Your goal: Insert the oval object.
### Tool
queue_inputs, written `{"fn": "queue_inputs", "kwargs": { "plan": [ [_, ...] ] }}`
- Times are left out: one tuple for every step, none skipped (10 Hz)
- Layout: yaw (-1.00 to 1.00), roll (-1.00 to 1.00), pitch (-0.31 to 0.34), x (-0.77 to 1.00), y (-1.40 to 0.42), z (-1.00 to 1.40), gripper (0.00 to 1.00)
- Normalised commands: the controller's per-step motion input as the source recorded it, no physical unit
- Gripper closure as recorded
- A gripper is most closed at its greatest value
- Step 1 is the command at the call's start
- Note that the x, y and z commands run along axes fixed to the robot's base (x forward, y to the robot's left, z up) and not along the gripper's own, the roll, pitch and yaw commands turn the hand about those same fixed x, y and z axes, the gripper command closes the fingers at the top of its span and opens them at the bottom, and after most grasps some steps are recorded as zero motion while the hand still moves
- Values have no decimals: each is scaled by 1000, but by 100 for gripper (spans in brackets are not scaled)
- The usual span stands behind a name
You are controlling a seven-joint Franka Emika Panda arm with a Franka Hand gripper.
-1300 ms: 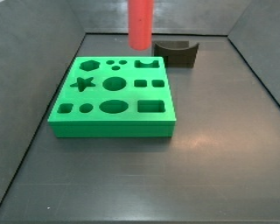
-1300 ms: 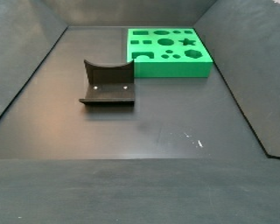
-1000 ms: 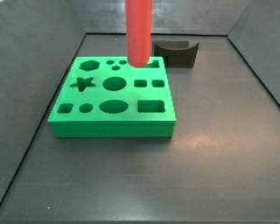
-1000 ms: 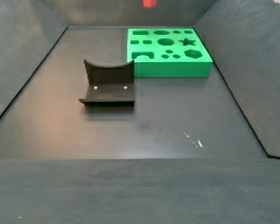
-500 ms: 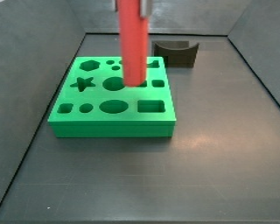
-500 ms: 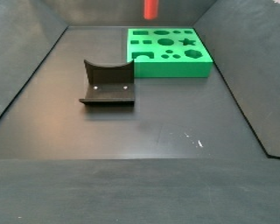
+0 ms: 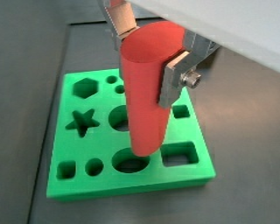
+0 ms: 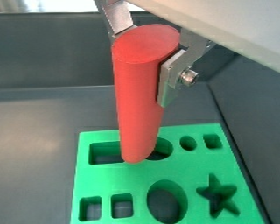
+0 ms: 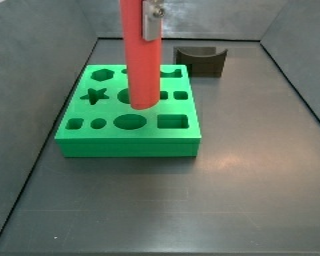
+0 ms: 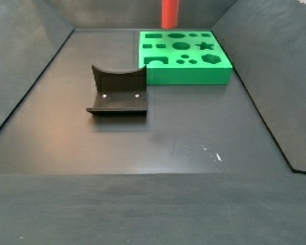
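My gripper (image 7: 149,52) is shut on the oval object (image 7: 146,96), a long smooth red-orange peg held upright by its top end. It also shows in a wrist view (image 8: 136,96) and in both side views (image 9: 139,60) (image 10: 170,11). The peg hangs above the green block (image 9: 129,146), which has several shaped holes in its top. The peg's lower end is over the block's front row of holes, close to the big oval hole (image 9: 129,123), and partly hides that hole in a wrist view (image 7: 122,164). I cannot tell whether the tip touches the block.
The fixture (image 10: 118,91), a dark curved bracket on a base plate, stands on the dark floor apart from the green block (image 10: 182,72); it also shows behind the block (image 9: 203,60). Grey walls ring the floor.
The gripper has lowered the peg above the block, with a small sideways shift toward the oval hole.
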Motion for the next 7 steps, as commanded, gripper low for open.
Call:
{"fn": "queue_inputs", "kwargs": {
  "plan": [
    [-980, 0, 0, 0, -43, -200, 100],
    [-897, 0, 9, 0, -146, -166, 100],
    [-891, 0, 4, 0, -177, -151, 100],
    [-943, 0, 0, 0, -171, -151, 100],
    [-974, 0, 0, 0, -149, -151, 100],
    [-926, 0, 0, -57, -71, -211, 100],
    [-837, 0, 0, -197, 0, -214, 100]
  ]
}}
